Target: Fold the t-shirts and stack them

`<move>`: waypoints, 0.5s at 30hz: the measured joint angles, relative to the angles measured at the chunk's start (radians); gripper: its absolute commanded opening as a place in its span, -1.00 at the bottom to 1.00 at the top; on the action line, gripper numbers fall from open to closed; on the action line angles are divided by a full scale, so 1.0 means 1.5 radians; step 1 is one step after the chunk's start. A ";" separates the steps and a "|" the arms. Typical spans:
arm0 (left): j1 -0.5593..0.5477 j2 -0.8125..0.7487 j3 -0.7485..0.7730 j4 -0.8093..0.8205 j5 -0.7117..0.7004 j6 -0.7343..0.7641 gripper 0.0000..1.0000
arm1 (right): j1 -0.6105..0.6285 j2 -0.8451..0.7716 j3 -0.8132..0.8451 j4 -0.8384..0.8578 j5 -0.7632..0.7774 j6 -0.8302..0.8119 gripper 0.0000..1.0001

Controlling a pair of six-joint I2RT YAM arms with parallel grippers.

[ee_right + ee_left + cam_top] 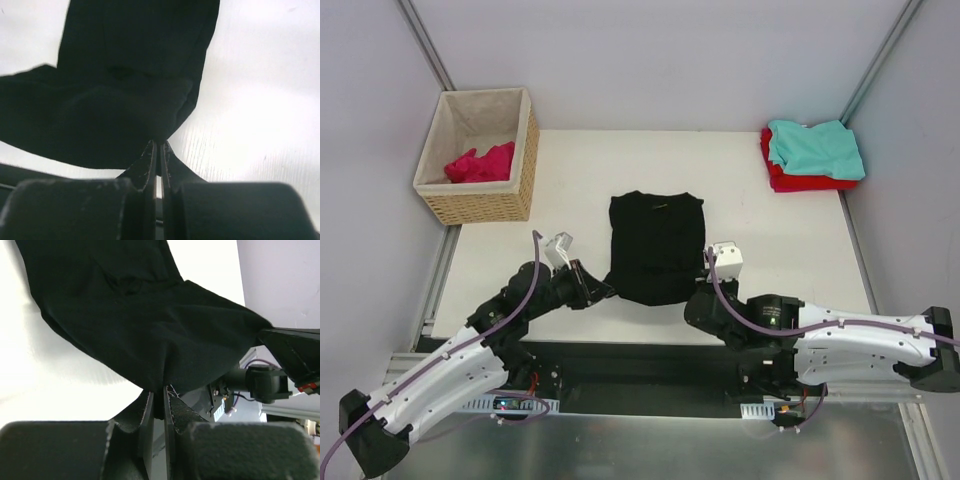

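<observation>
With 12 o'clock as the far edge of the desk [780,260] in the top view, the black t-shirt [657,240] lies at the centre as a narrow oblong, its near end held up in the air by both pincers. Its long axis runs from 6 to 12 o'clock, and what looks like the collar label sits at the far end. The sleeves do not stick out at the sides, so they appear to be tucked in. The left pincer [159,392] is nearly shut and pinches a thin bunch of black cloth at the shirt's near-left corner, about 7 o'clock of the garment. The right pincer [159,145] is pressed fully together on the near-right corner, about 5 o'clock. Both wrist views show the cloth lifted well up at the grip and spreading away from the fingers toward 12 o'clock. The whole shirt therefore lies ahead of both pincers, each arm being nearest its own corner and the hem stretched between them. My judgement is that the coming move is a lengthwise fold, carrying the near hem toward 12 o'clock onto the collar end. For that, both corners must travel level and together, or the cloth will skew. At 2 o'clock the teal t-shirt [817,148] rests folded on the red t-shirt [800,182], well apart from the arms. At 10 o'clock the magenta t-shirt [480,163] lies crumpled inside the wicker basket [480,205], not yet folded.
</observation>
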 measured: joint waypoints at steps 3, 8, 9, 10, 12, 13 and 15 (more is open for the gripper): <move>0.000 0.034 0.062 -0.031 -0.019 0.025 -0.96 | -0.003 0.020 0.052 -0.008 0.041 -0.036 -0.99; 0.001 0.123 0.153 -0.028 -0.055 0.067 -0.97 | -0.064 0.036 0.086 0.037 0.060 -0.131 -0.99; 0.002 0.138 0.160 -0.026 -0.057 0.074 -0.96 | -0.083 0.036 0.086 0.049 0.058 -0.148 -0.99; 0.011 0.155 0.167 -0.023 -0.056 0.082 -0.97 | -0.105 0.036 0.085 0.068 0.051 -0.169 -0.99; 0.037 0.186 0.170 -0.008 -0.050 0.092 -0.99 | -0.152 0.036 0.083 0.107 0.028 -0.211 -0.99; 0.055 0.202 0.170 0.000 -0.039 0.096 -0.99 | -0.171 0.037 0.083 0.127 0.014 -0.231 -0.99; 0.091 0.231 0.170 0.020 -0.015 0.099 -0.99 | -0.207 0.042 0.083 0.166 -0.014 -0.265 -0.99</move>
